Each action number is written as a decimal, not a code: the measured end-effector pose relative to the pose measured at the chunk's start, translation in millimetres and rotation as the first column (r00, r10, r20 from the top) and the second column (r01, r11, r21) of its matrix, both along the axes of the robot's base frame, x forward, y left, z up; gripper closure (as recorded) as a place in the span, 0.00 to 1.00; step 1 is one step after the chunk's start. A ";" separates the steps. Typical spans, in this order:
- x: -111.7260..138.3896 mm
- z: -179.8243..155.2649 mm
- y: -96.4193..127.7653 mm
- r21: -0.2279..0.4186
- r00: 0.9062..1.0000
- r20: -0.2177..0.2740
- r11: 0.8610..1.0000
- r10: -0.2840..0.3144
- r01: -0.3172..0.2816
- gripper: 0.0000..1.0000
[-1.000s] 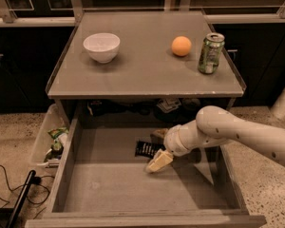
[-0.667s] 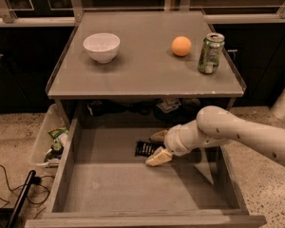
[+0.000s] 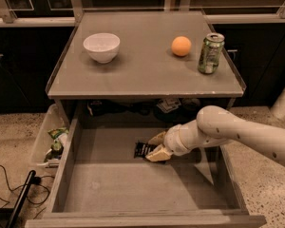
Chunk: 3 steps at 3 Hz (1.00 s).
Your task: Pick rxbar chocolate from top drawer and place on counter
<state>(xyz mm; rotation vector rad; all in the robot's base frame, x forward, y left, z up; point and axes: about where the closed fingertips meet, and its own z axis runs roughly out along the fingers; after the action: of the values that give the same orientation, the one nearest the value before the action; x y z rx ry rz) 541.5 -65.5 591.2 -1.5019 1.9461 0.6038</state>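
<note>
- Your tool [image 3: 154, 145] sits low in the top drawer [image 3: 114, 184], fingers closing on the right end of the rxbar chocolate [image 3: 143, 149], which lies flat on the drawer bottom towards the back.
- The wrapper is thin. If you close too high, the fingers may skate over it or shove it away.
- As you lift out, the arm passes under the desk [image 3: 147, 80] edge, and a knock could shake the bar loose.
- Place it carelessly and you could tip the green soda can [image 3: 210, 53] or roll the orange [image 3: 181, 46].
</note>
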 end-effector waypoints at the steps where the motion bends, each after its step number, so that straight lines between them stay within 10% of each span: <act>1: 0.0 0.0 0.0 0.000 1.000 0.000 1.000 0.000 0.000 1.00; 3: -9.2 16.9 0.1 0.018 0.999 -0.021 1.000 0.026 -0.025 1.00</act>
<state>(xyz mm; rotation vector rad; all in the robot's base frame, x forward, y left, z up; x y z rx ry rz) 532.4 -65.4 608.1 -1.5172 1.9356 0.6493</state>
